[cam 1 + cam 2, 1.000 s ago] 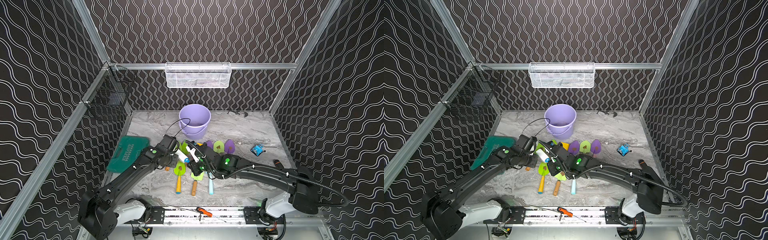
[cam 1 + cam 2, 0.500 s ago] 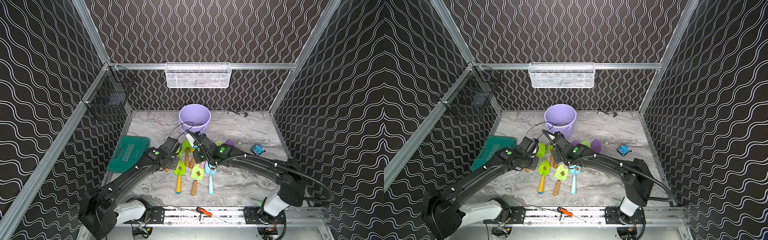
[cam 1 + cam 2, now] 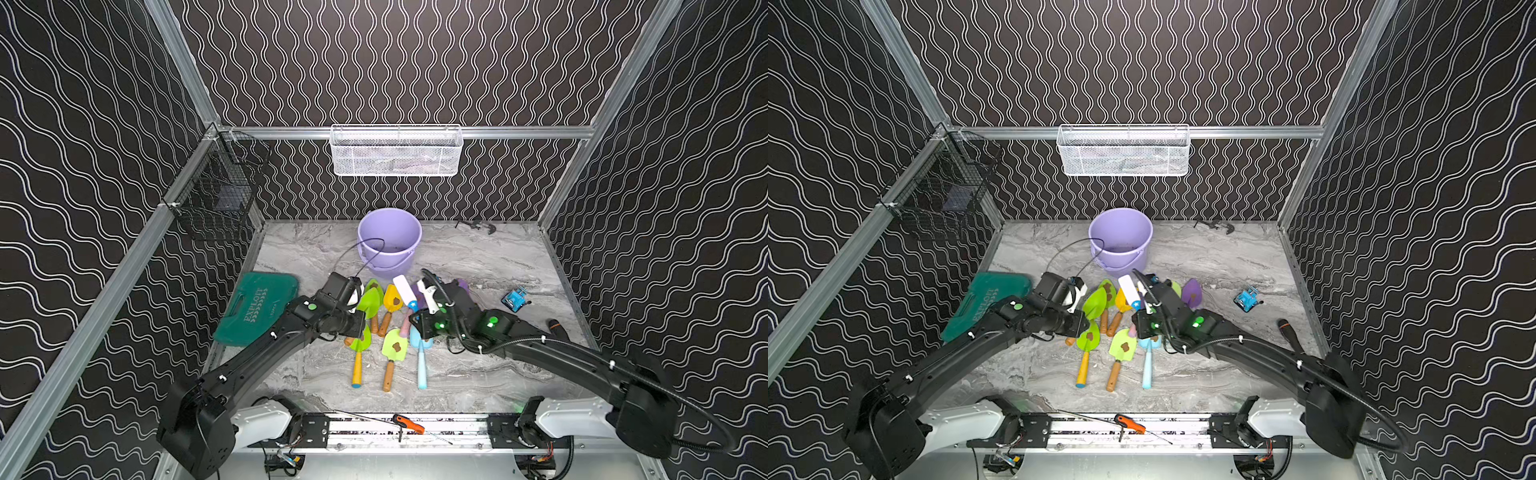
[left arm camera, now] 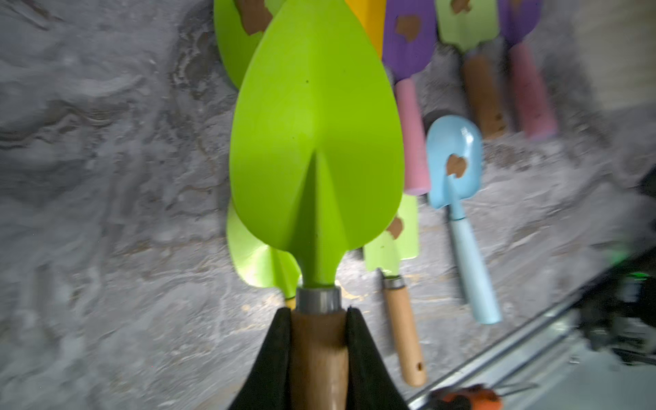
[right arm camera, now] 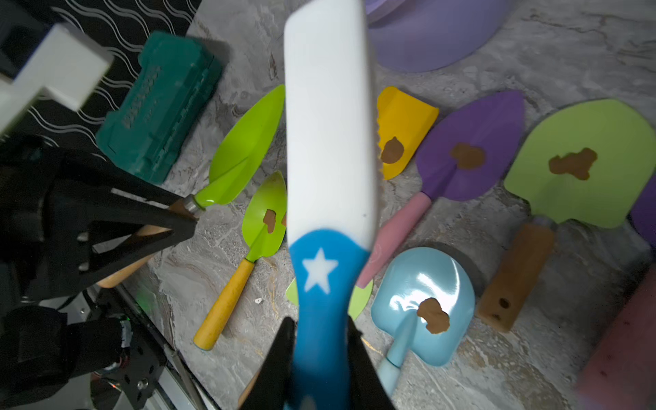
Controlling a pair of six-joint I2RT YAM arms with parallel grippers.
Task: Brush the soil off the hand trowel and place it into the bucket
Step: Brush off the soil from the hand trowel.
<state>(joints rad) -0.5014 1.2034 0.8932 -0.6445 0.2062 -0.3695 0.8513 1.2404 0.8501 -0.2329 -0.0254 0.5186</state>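
Left hand [image 3: 356, 312] holds a lime-green trowel [image 3: 369, 302], right hand [image 3: 415, 312] a white brush [image 3: 403, 289].

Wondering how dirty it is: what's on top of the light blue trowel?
One brown soil clump sits on the blade of the light blue trowel, near its handle; the paint beneath the clump is hidden.

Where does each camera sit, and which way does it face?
Both top views: high above the base, facing down at bucket, trowels, both arms.
Left wrist: on the left arm, looking along jaws shut on the green trowel.
Right wrist: on the right arm, jaws shut on the brush.
Both wrist views share the blue trowel.
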